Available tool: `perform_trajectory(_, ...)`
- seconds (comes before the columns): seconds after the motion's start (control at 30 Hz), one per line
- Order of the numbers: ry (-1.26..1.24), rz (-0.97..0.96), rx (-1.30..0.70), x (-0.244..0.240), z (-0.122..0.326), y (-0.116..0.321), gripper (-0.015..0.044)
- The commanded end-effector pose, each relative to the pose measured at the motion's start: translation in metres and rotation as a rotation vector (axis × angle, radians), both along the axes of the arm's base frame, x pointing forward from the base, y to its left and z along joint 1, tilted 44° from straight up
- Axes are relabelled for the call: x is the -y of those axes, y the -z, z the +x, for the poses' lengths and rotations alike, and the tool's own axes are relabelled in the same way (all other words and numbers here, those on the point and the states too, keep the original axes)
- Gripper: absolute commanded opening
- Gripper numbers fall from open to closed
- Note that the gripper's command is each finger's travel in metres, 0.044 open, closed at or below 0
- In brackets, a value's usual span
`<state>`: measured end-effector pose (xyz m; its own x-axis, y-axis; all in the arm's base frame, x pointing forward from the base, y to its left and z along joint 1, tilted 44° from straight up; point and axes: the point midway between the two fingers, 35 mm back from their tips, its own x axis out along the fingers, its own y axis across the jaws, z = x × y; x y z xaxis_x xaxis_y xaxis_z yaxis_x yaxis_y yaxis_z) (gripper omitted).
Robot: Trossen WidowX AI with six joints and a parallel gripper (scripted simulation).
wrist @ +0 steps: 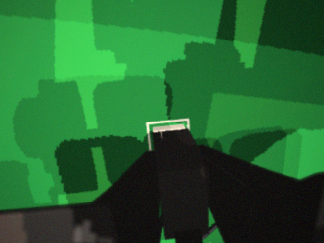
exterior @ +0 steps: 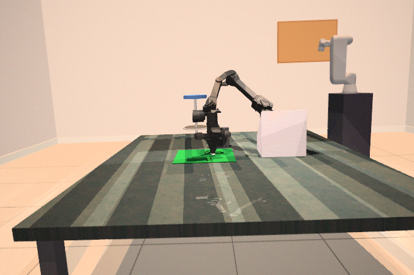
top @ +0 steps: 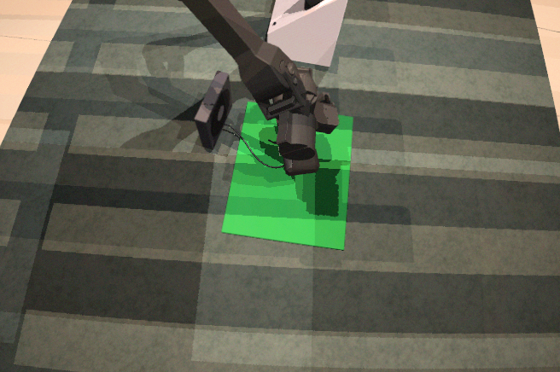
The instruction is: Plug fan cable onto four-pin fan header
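Note:
The green board (top: 280, 235) (exterior: 178, 159) (wrist: 74, 30) lies flat. The four-pin header (wrist: 169, 128) shows as a pale strip inside a white printed outline (wrist: 168, 121). My gripper (exterior: 212, 152) (wrist: 175, 157) points straight down over it, shut on the dark fan plug (wrist: 172, 140), which covers part of the header in the wrist view. How deep the plug sits cannot be told. In the top view the wrist hides the fingertips and the plug. The fan (top: 213, 113) (exterior: 226, 136) stands upright beside the board, and its dark cable (top: 253, 154) runs in under the wrist.
A white box (top: 307, 37) (exterior: 282, 135) stands behind the board in the top view and to its right in the exterior view, near the arm's base. My arm reaches over from there. Moving shadows cross the board and the striped table top (top: 406, 305) (exterior: 200, 211).

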<state>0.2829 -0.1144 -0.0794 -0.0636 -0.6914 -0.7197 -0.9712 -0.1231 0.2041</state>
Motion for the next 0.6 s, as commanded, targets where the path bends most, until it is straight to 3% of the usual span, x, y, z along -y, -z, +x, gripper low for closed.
perform_trajectory(0.0, 0.001, 0.000, 0.001, 0.000, 0.000, 0.000, 0.0079)
perform_trajectory(0.23, 0.001, 0.000, 0.001, 0.000, 0.000, 0.000, 0.0260)
perform_trajectory(0.57, 0.001, 0.001, -0.001, -0.039, 0.004, -0.040, 0.0260)
